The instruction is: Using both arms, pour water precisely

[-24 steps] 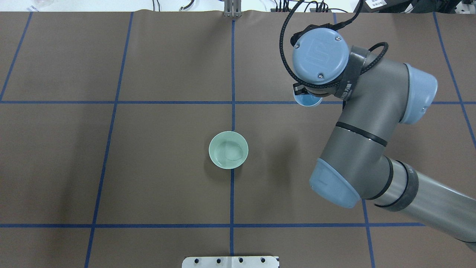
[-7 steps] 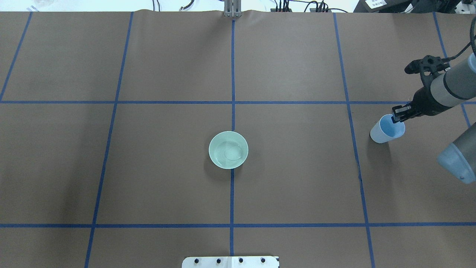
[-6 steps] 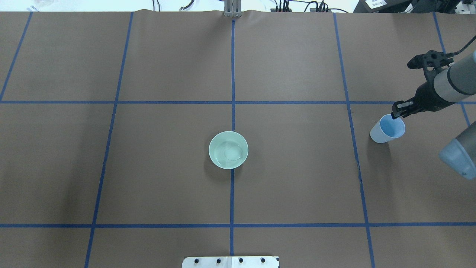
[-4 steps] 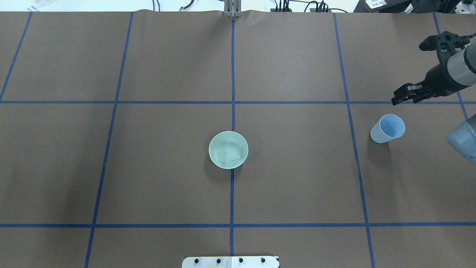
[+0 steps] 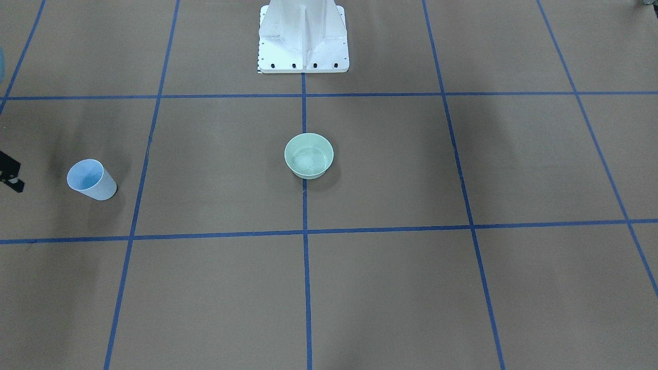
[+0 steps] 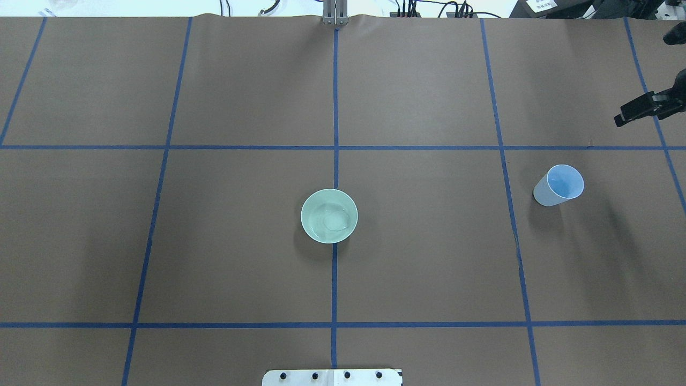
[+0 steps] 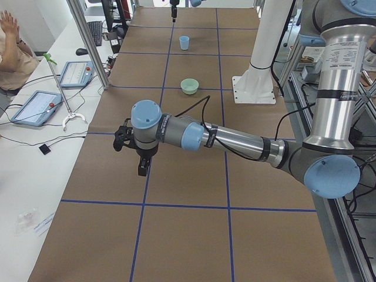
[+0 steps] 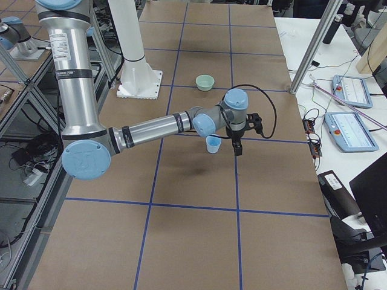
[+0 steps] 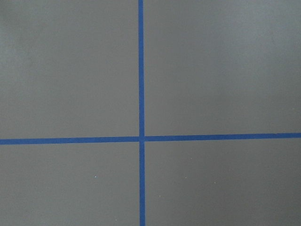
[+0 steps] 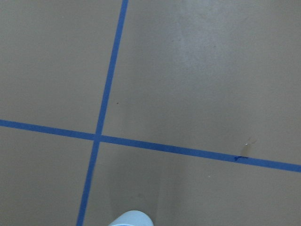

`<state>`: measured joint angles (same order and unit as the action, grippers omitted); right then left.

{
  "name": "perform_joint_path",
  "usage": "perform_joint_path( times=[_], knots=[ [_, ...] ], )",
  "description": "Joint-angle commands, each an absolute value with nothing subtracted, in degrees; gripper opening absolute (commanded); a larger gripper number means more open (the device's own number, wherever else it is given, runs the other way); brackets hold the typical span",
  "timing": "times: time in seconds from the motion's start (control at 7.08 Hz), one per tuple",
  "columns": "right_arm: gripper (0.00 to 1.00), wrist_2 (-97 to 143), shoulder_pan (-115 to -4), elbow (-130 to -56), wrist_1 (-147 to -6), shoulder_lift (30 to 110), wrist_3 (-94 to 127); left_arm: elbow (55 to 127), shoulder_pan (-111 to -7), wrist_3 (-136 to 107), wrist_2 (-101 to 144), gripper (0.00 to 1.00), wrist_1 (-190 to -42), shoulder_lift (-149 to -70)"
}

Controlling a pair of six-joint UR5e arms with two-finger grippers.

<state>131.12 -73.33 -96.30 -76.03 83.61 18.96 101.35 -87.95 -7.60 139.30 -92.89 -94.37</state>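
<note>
A pale blue cup (image 6: 557, 185) stands upright and alone on the brown mat at the right; it also shows in the front view (image 5: 91, 180) and at the bottom edge of the right wrist view (image 10: 131, 219). A pale green bowl (image 6: 329, 216) sits at the table's centre, with a faint glint of water (image 6: 335, 220) inside. My right gripper (image 6: 623, 117) is beyond the cup at the right edge, apart from it, fingers spread and empty. My left gripper (image 7: 141, 168) hangs over the mat at the far left end; I cannot tell whether it is open or shut.
The white bolted pedestal (image 5: 303, 38) stands at the robot's side of the table. Blue tape lines (image 6: 335, 147) grid the mat. A side table with tablets (image 7: 35, 107), cables and a metal post (image 7: 88, 41) runs along the operators' side, where a person (image 7: 9, 41) sits.
My right gripper carried the blue cup from mid-table to the right, set it down, let go and drew away towards the far right edge. The bowl has not moved.
</note>
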Motion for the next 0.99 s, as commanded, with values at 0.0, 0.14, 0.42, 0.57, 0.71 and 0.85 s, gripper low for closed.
perform_joint_path(
  times=[0.0,0.14,0.42,0.57,0.71,0.85],
  knots=[
    [1.00,133.07,-79.61,-89.41,-75.76,85.94,8.12,103.01,-83.16,-12.79,139.65,1.00,-92.99,-97.89],
    [1.00,132.89,-81.89,-87.38,-75.15,88.57,6.96,103.36,-81.32,-17.36,139.83,1.00,-94.12,-98.69],
    [1.00,131.75,-83.40,-86.05,-75.15,91.39,4.16,102.40,-74.48,-19.23,139.75,1.00,-108.38,-97.48],
    [1.00,132.18,-84.54,-86.04,-75.32,92.36,2.48,102.74,-69.75,-26.12,139.83,1.00,-109.94,-98.08],
    [1.00,132.36,-85.33,-86.04,-75.32,92.81,2.46,103.61,-66.13,-36.37,139.22,1.00,-113.78,-99.48],
    [1.00,132.19,-85.34,-86.04,-75.32,93.51,2.46,104.15,-60.96,-47.52,134.17,1.00,-117.39,-101.06]
  ],
)
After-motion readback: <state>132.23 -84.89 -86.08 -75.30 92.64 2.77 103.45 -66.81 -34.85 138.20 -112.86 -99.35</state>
